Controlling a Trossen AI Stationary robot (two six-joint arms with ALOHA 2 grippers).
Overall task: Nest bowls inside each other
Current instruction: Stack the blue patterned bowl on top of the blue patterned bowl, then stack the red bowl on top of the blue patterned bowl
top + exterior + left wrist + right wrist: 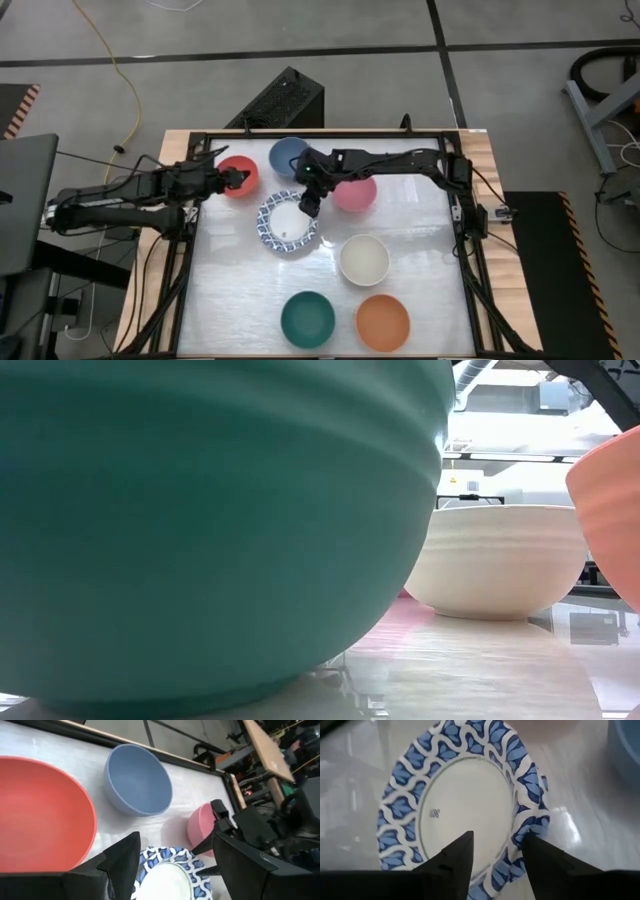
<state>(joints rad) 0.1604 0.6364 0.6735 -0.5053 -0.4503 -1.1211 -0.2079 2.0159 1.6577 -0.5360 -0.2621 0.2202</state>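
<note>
A white bowl with a blue-patterned rim (288,224) rests on its base at the table's middle left. My right gripper (308,206) hangs over its far rim, open. In the right wrist view one finger (460,852) stands over the bowl's inside and the other (540,852) at its outer side. A red bowl (237,176), a blue bowl (289,156) and a pink bowl (354,192) stand along the far side. My left gripper (238,178) hovers open by the red bowl's rim, with nothing between its fingers (175,837). My right gripper's fingers come slanting down from the far right and stand on either side of the patterned bowl's rim (522,832). I cannot tell whether a fingertip touches the rim. The bowl sits upright on the table.
A cream bowl (364,259) stands right of centre. A green bowl (307,318) and an orange bowl (383,322) sit near the front edge; the green bowl (200,510) fills the low view. A black frame (190,200) borders the table top.
</note>
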